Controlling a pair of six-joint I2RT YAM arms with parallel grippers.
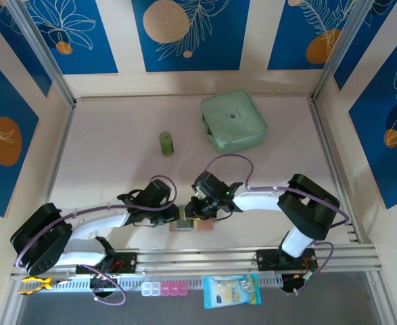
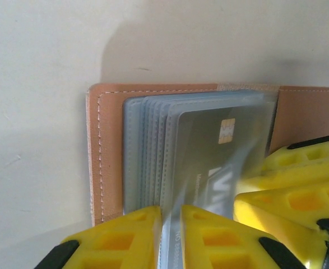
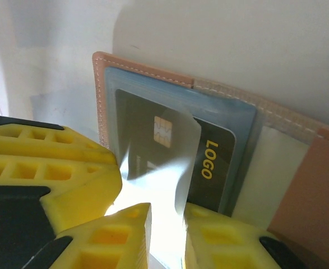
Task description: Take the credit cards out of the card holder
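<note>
As left claw (image 2: 171, 217) and right claw (image 3: 167, 216) hover at sleeves (image 2: 147, 157), the tan card holder (image 2: 105, 151) gapes.

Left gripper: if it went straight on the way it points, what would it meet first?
Its fingers are part open over a clear sleeve of the open card holder; straight on, the left gripper would likely push into the sleeve stack and the dark card inside.

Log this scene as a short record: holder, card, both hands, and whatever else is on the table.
holder: open, tan, between both hands
card: dark, with chip, not yet out of holder
left hand: part open over sleeve
right hand: part open at clear flap
other: mint case, green tube, farther back
</note>
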